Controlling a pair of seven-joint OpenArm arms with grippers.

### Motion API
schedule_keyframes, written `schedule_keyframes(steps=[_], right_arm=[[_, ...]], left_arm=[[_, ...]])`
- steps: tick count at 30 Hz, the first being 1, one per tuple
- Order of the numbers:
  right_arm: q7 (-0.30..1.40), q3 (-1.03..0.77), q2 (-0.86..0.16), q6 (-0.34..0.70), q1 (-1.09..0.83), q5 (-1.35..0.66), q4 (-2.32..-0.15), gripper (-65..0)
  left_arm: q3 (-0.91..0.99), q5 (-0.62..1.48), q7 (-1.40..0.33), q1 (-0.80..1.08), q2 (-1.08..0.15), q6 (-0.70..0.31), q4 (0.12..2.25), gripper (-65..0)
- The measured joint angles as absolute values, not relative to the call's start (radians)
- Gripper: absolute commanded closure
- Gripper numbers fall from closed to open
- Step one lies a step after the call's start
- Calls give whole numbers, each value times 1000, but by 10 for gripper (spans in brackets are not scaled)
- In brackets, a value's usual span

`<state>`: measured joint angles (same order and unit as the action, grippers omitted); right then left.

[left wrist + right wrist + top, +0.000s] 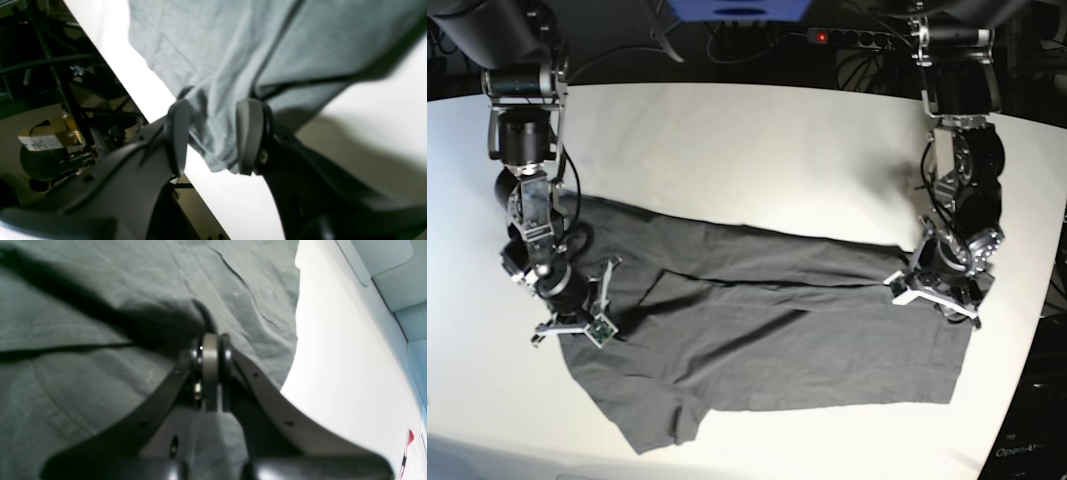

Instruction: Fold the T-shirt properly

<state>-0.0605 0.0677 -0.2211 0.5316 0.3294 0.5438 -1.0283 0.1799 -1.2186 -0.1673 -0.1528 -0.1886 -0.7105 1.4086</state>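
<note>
While the T-shirt (pixel 767 320) lies partly folded on the white worktop (pixel 757 150) | left gripper (pixel 213 133) spread, a fabric corner between its fingers | right gripper (pixel 210 353) pinching cloth at the opposite end

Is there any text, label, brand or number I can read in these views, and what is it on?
"OpenArm", partly cut off: printed at the base view's bottom right corner.
White label on a cardboard box beyond the table edge: print too blurred to read.
T-shirt: no print visible.
</note>
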Motion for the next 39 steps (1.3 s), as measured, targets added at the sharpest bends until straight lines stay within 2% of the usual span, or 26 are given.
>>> schedule_keyframes(steps=[39], right_arm=[[-60,68,-221,532,329,544,-1028,-3]], left_arm=[[213,-1193,-167,-233,-189,-709,1256,-231]])
